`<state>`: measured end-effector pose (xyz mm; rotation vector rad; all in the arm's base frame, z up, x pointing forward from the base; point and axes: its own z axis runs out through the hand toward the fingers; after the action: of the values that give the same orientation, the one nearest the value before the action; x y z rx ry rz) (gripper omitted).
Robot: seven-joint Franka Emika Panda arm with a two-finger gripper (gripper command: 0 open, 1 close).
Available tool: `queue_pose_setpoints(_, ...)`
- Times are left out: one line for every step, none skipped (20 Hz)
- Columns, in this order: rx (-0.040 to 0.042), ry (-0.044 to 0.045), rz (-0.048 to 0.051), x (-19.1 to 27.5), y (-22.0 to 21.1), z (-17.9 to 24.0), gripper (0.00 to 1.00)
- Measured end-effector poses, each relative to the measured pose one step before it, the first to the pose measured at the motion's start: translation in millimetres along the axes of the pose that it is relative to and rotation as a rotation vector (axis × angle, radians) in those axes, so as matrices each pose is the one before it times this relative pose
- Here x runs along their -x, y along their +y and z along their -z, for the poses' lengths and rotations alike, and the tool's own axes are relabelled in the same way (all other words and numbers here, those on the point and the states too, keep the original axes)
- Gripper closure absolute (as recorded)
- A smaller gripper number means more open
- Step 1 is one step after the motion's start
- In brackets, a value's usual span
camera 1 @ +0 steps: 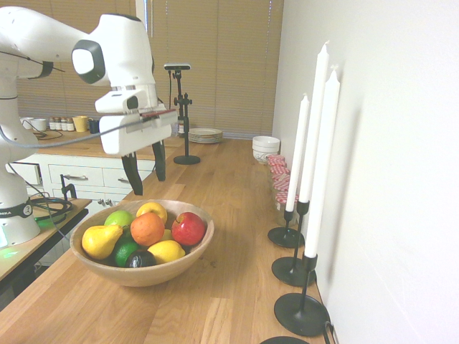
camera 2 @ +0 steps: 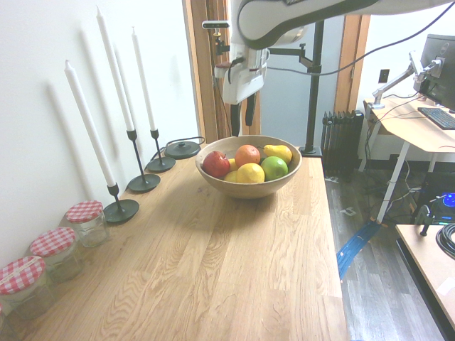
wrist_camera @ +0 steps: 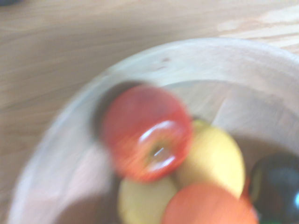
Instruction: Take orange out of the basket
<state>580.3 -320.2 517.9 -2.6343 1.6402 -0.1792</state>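
My pincer (camera 1: 148,188) is spread and empty above the fruit bowl (camera 1: 132,274) — the orange (camera 1: 147,228) lies inside among the other fruit, so gripping, lifting and taking it out all remain.

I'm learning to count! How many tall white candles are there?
3. All stand in black holders on the wooden counter by the wall: one nearest the jars, one in the middle, one farthest from the jars.

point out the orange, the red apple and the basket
orange (camera 1: 147,228), first exterior view, on the middle of its front
red apple (wrist_camera: 145,130), wrist view, on its skin beside the stem hollow
basket (camera 2: 249,190), second exterior view, on its outer wall below the fruit
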Motion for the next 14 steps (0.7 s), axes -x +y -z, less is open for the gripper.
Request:
queue_pose_setpoints(0.00336,-0.01461,-0.00726,-8.52,0.00,-9.05,0.00)
queue_pose_setpoints(0.00043,-0.01425,-0.00709,-7.63,0.86,-8.22,0.00)
queue_pose_setpoints(0.00281,-0.01316,-0.00538,-5.89,0.97,-7.46,0.00)
queue_pose_setpoints(0.00426,-0.01083,-0.00424,-4.40,0.47,-7.24,0.00)
queue_pose_setpoints(0.00465,-0.01027,-0.00356,-2.89,0.20,-7.46,0.00)
queue_pose_setpoints(0.00393,-0.00982,-0.00214,-1.40,-0.66,-7.30,0.00)
queue_pose_setpoints(0.00458,-0.00918,-0.00087,-0.73,-0.97,-7.21,0.00)
queue_pose_setpoints(0.00681,-0.00801,0.00047,-0.45,-1.11,-7.26,0.00)
queue_pose_setpoints(0.00722,-0.00802,0.00073,-0.24,-1.02,-7.18,0.00)
queue_pose_setpoints(0.00733,-0.00891,-0.00005,0.02,-0.21,-7.71,0.00)
queue_pose_setpoints(0.00652,-0.00845,-0.00049,0.36,0.46,-8.12,0.00)
queue_pose_setpoints(0.00618,-0.00814,-0.00065,0.73,0.72,-8.01,0.00)
queue_pose_setpoints(0.00596,-0.00833,-0.00027,1.31,0.96,-7.36,0.00)
queue_pose_setpoints(0.00447,-0.00617,0.00005,1.16,0.69,-6.01,0.00)
